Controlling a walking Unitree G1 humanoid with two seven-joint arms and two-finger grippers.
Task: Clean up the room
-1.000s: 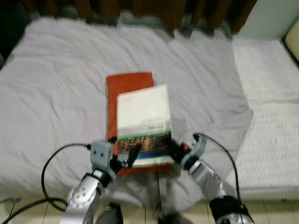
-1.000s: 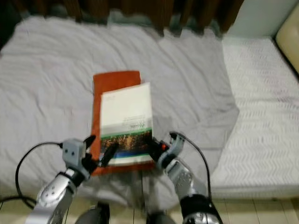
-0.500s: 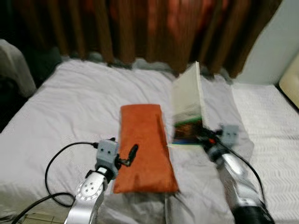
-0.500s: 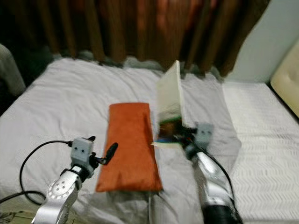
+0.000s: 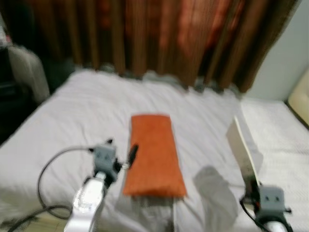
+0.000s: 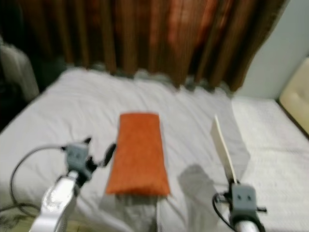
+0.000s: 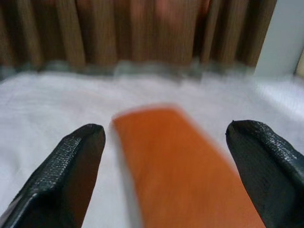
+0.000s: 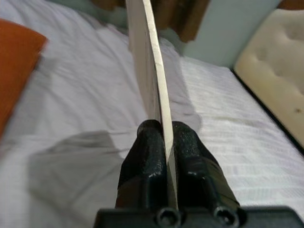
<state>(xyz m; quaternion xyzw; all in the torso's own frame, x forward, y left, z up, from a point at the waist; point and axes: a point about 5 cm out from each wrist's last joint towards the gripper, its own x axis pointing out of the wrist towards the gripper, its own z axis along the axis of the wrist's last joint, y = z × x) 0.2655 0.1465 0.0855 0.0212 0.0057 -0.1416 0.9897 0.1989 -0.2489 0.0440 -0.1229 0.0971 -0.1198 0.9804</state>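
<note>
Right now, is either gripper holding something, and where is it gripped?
The right gripper is shut on the book, pinching its bottom edge so it stands on edge above the bed. The left gripper is open, holding nothing, facing the orange cushion.

1. A white bed sheet [image 6: 63, 111] covered the bed, with brown curtains [image 6: 145, 34] behind it.
2. An orange pillow [image 6: 138, 153] lay lengthwise on the sheet.
3. The left gripper [image 6: 99, 153] hovered just beside the pillow's left edge, fingers apart.
4. The right gripper [image 6: 231, 182] held a thin book [image 6: 222, 150] upright, edge-on, well right of the pillow.
</note>
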